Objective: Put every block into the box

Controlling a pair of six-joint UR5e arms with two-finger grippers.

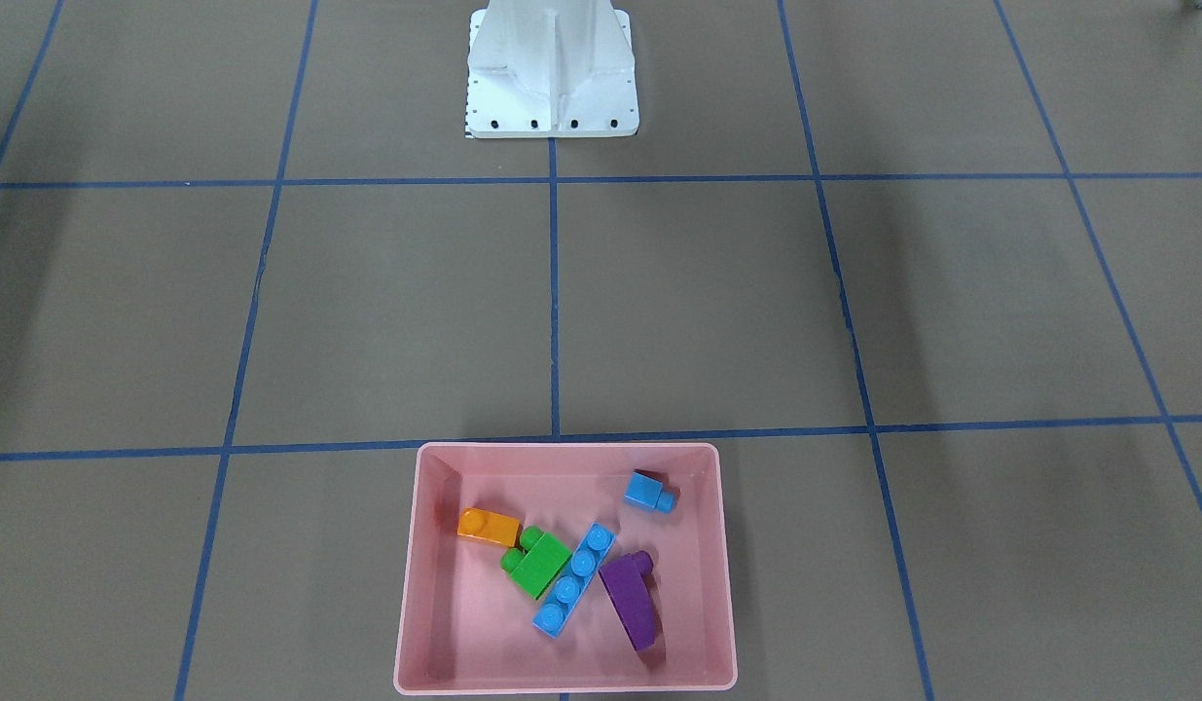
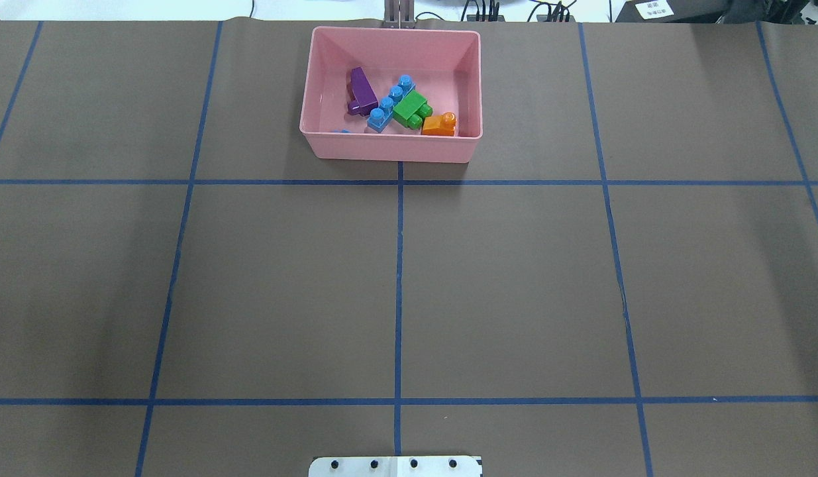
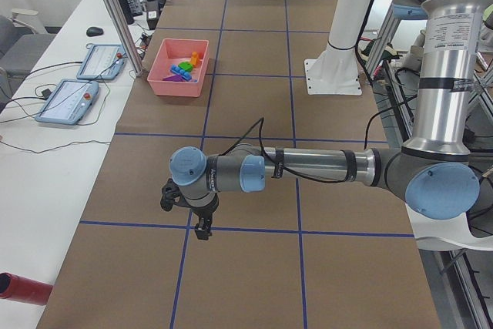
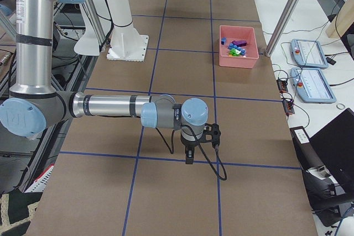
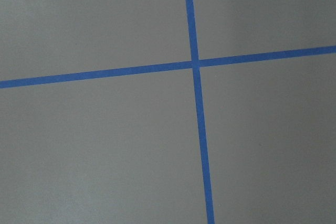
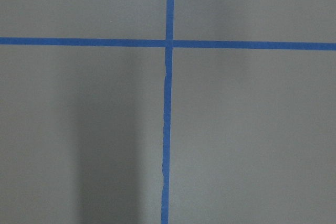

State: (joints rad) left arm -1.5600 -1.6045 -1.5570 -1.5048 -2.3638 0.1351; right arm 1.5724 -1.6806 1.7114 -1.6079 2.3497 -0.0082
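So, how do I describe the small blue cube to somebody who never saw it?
Find the pink box. Inside, the small blue cube lies alone near a corner on the robot's side. Unlike the long blue bar, it is short, with one stud.

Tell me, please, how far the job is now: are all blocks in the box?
It looks finished. Done: the orange block, green block, long blue bar, purple block and small blue cube all lie inside the pink box. In hand: nothing visible; both wrist views show only the taped table. Remaining: no block shows outside the box.
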